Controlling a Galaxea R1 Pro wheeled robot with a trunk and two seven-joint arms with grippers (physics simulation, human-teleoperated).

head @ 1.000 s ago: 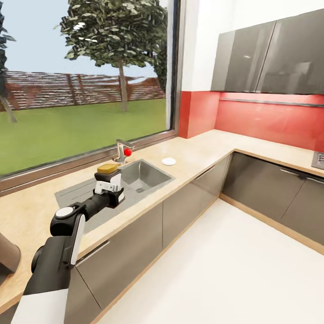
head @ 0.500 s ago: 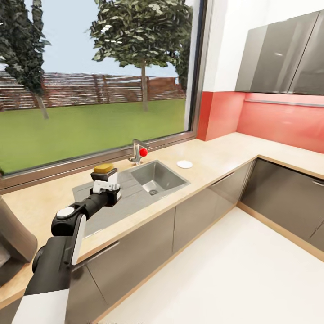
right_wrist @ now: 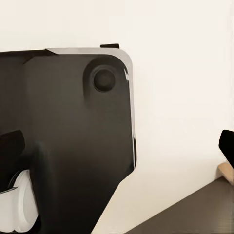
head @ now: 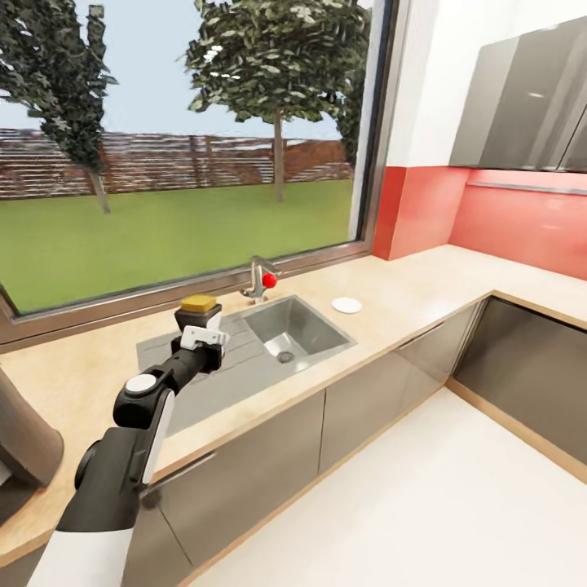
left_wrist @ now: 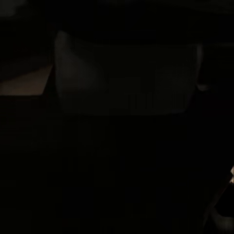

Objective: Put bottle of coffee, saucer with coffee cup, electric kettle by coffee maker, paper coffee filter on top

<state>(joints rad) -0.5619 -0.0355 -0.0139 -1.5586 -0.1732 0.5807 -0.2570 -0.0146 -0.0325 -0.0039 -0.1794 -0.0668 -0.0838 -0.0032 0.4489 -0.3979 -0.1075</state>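
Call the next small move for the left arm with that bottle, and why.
Probably keep carrying, no release yet. The left tool holds the bottle of coffee by its body, yellow cap up, above the steel drainboard beside the sink. A dark object sits at the head view's far left, but I can't tell that it's the coffee maker. So swing the bottle left along the kitchen countertop before lowering.

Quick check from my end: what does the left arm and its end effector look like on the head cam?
The left arm is glossy black, with a white panel along the forearm and a round white-grey cap at the joint. The left end effector is black with white finger housings. No cables or markings visible.
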